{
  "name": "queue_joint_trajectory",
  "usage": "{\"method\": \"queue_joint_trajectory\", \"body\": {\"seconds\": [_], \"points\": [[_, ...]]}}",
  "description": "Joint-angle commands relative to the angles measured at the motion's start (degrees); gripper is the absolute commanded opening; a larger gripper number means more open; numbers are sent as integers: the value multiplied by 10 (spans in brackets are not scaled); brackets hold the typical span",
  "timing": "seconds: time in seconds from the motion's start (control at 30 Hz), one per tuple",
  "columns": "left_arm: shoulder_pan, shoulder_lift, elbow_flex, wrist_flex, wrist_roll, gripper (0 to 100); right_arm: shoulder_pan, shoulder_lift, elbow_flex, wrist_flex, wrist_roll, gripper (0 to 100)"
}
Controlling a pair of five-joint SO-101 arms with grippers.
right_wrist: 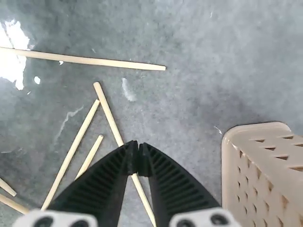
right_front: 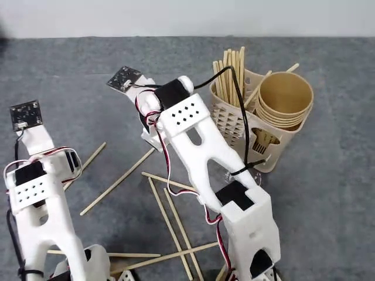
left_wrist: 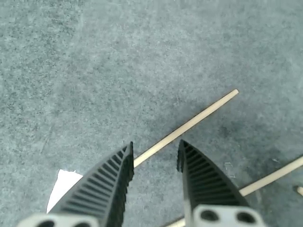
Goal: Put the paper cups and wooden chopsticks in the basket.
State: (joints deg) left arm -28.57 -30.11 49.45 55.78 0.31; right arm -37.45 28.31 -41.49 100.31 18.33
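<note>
Already in the basket (right_front: 266, 155): I see a stack of paper cups (right_front: 285, 96), mouths up. Beside it a bundle of chopsticks (right_front: 231, 70) stands on end, long axes near vertical, tops fanning a little above the rim.
Basket spot: upright on the far right part of the grey mat (right_front: 328, 205), just beside my right arm (right_front: 193, 134).
Loose chopsticks (right_front: 170, 225): several lie flat on the mat toward the near edge, between the two arms, crossing one another at mixed angles.
Diagonal chopstick (right_front: 117, 181): flat between the arms, long axis slanting from the near left up toward the right arm's wrist.
Left arm (right_front: 35, 193): at the left of the table, well apart from the basket.
Left gripper (left_wrist: 156, 144): jaws partly open, holding nothing.
Stick at the left gripper (left_wrist: 203, 115): on the mat, seen through the gap between the tips. Its long axis points diagonally away from the gripper, and a second stick (left_wrist: 279, 172) lies roughly parallel off to one side.
Right gripper (right_wrist: 138, 153): tips pressed together, nothing I can see between them.
Stick at the right gripper (right_wrist: 108, 109): flat on the mat, running beneath the closed tips, long axis pointing away from the gripper at a slight skew. A slanted stick (right_wrist: 71, 151) lies beside it, and a long stick (right_wrist: 85, 60) lies crosswise beyond its far end.
</note>
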Motion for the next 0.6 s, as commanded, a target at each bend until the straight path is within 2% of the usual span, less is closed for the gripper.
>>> {"method": "queue_joint_trajectory", "body": {"seconds": [0.0,0.23,0.4,0.57], "points": [[4,-23,-6,-11,5,145,-13,-44,-2,26,-2,10],[3,-23,-7,-11,5,145,-44,-134,154,22,-6,19],[2,-23,-8,-11,5,145,-54,-212,295,-22,-42,142],[2,-23,-8,-11,5,145,-67,-262,439,-96,-78,201]]}}
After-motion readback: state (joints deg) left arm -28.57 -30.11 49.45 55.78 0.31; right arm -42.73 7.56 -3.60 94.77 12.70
